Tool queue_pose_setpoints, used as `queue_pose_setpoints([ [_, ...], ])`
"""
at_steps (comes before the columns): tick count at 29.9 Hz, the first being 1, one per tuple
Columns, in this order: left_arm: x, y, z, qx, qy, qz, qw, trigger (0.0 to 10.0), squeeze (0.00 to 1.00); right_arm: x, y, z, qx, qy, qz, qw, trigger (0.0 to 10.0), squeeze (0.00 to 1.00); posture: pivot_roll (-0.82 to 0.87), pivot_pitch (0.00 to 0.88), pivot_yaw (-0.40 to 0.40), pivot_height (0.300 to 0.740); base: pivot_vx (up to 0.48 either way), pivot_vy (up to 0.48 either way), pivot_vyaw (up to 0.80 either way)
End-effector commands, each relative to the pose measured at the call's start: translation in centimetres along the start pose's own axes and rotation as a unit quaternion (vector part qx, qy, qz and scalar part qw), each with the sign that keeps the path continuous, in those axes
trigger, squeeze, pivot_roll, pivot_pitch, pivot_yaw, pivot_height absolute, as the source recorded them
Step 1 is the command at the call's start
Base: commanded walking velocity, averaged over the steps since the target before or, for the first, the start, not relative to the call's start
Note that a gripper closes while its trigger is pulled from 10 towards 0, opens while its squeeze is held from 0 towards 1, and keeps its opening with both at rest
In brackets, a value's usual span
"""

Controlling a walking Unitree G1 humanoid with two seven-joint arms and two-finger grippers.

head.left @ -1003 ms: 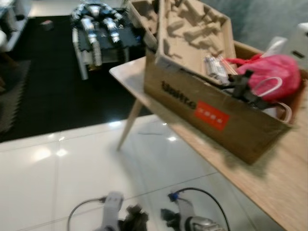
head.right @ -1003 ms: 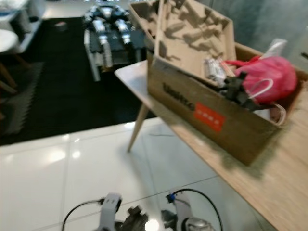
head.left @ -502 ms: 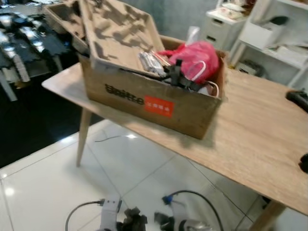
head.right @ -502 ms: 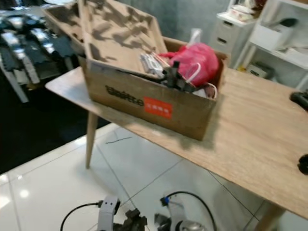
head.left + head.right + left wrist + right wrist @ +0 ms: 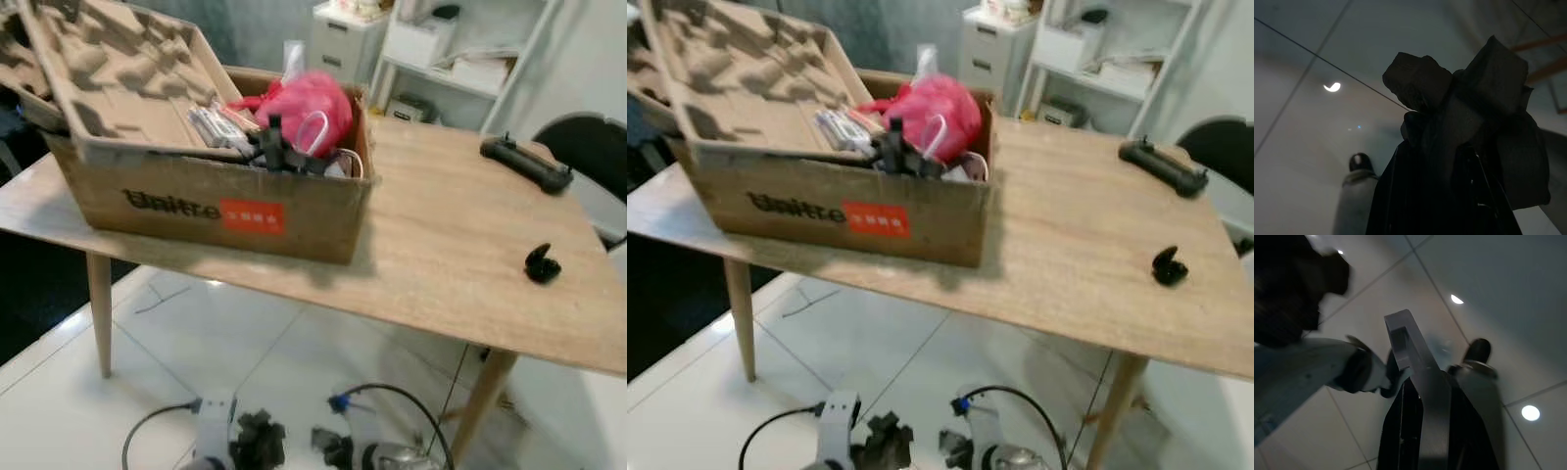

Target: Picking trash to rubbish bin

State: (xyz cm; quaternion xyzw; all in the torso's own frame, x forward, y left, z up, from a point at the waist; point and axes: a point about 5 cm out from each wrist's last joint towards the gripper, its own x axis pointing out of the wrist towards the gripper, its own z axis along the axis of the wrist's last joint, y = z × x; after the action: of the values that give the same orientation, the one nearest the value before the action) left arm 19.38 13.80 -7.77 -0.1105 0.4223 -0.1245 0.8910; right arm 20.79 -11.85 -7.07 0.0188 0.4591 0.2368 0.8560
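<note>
Light wood-grain table on slanted wooden legs (image 5: 460,245) stands on a glossy white tiled floor (image 5: 245,372). At its left end sits an open brown cardboard box with a red label (image 5: 211,201), stuffed with a moulded pulp tray and a pink plastic bag. Well apart toward the right lie a long black controller-like device (image 5: 525,163) near the far edge and a small black clip-like object (image 5: 542,263).

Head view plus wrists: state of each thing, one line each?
Cardboard box: open, flaps up, standing on the table, packed full.
Pink bag: stuffed in the box, bulging above its rim.
Moulded pulp tray: tilted, resting on the box.
Left gripper: hanging low, jaws shut on crumpled dark trash.
Right gripper: hanging low, holding a grey hook-ended piece.
Black controller: lying flat on the table.
</note>
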Motion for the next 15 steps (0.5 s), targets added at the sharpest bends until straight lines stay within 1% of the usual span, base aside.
queue_pose_setpoints([
  [1,-0.4,1.0,-0.5,-0.003,0.004,0.026,1.0,10.0,0.0,0.0,-0.1,0.2,0.002,-0.006,-0.001,1.0,10.0,0.0,0.06,0.089,-0.009,0.74,0.0,0.0,0.0],
  [6,-0.7,2.2,-0.1,-0.011,-0.008,0.07,0.997,10.0,0.0,0.0,0.0,0.6,-0.01,-0.02,0.005,1.0,10.0,0.0,0.06,0.087,-0.009,0.74,0.0,0.0,0.0],
  [9,-1.2,3.7,0.7,-0.028,-0.03,0.123,0.992,10.0,0.0,-0.1,-0.3,1.1,-0.037,-0.036,-0.004,0.999,10.0,0.0,0.06,0.087,-0.009,0.74,0.0,0.0,0.0],
  [10,-1.2,3.9,0.8,-0.029,-0.033,0.128,0.991,10.0,0.0,-0.1,-0.3,1.2,-0.04,-0.038,-0.004,0.998,10.0,0.0,0.06,0.087,-0.009,0.74,0.0,0.0,0.0],
  [11,-1.2,3.9,0.8,-0.029,-0.033,0.128,0.991,10.0,0.0,-0.1,-0.3,1.2,-0.04,-0.038,-0.004,0.998,10.0,0.0,0.06,0.087,-0.009,0.74,0.0,0.0,0.0],
  [12,-1.4,4.3,1.1,-0.031,-0.04,0.143,0.988,10.0,0.0,-0.2,-0.4,1.3,-0.038,-0.043,-0.004,0.998,10.0,0.0,0.06,0.088,-0.01,0.74,0.0,0.0,0.0],
  [13,-1.8,5.2,1.5,-0.033,-0.052,0.166,0.984,10.0,0.0,-0.3,-0.6,1.5,-0.035,-0.051,-0.002,0.998,10.0,0.0,0.06,0.089,-0.009,0.74,0.0,0.0,0.0],
  [14,-1.8,5.2,1.5,-0.033,-0.052,0.166,0.984,10.0,0.0,-0.3,-0.6,1.5,-0.035,-0.051,-0.002,0.998,10.0,0.0,0.06,0.089,-0.009,0.74,0.0,0.0,0.0],
  [15,-1.9,5.5,1.7,-0.033,-0.056,0.174,0.983,10.0,0.0,-0.3,-0.6,1.6,-0.034,-0.053,-0.001,0.998,10.0,0.0,0.06,0.089,-0.009,0.74,0.0,0.0,0.0],
])
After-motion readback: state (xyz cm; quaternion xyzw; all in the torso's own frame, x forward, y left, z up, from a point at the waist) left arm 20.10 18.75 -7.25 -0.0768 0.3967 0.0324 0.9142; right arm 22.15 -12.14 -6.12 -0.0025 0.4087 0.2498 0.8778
